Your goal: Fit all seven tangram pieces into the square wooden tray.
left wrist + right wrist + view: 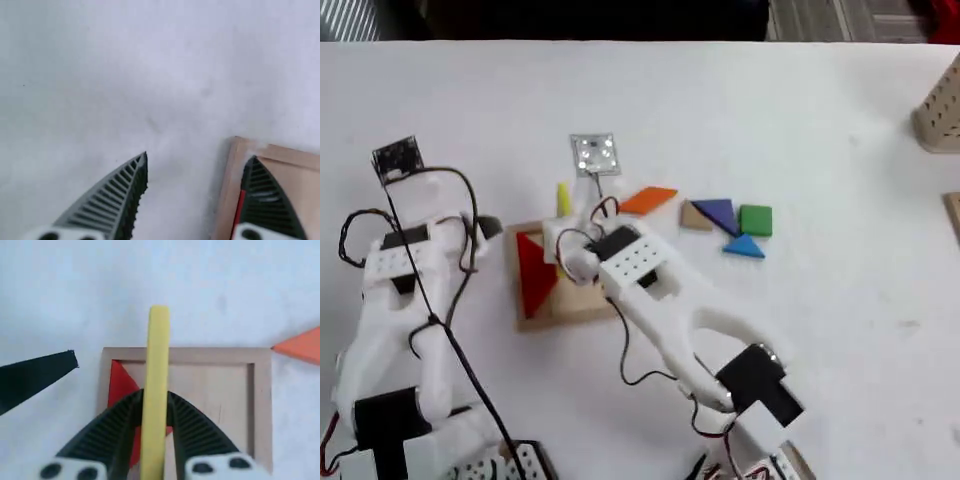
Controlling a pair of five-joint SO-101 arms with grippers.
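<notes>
The square wooden tray lies mid-table with a red triangle in its left part. My right gripper is shut on a yellow piece, held on edge above the tray and the red triangle; in the high view the yellow piece stands over the tray's far edge. My left gripper is open and empty, with one finger at the tray's corner. To the tray's right lie an orange piece, a tan piece, a purple triangle, a green square and a blue triangle.
A pale wooden block stands at the table's far right edge. One finger of the left arm shows beside the tray in the right wrist view. Cables hang along both arms. Open white table lies behind and to the right of the pieces.
</notes>
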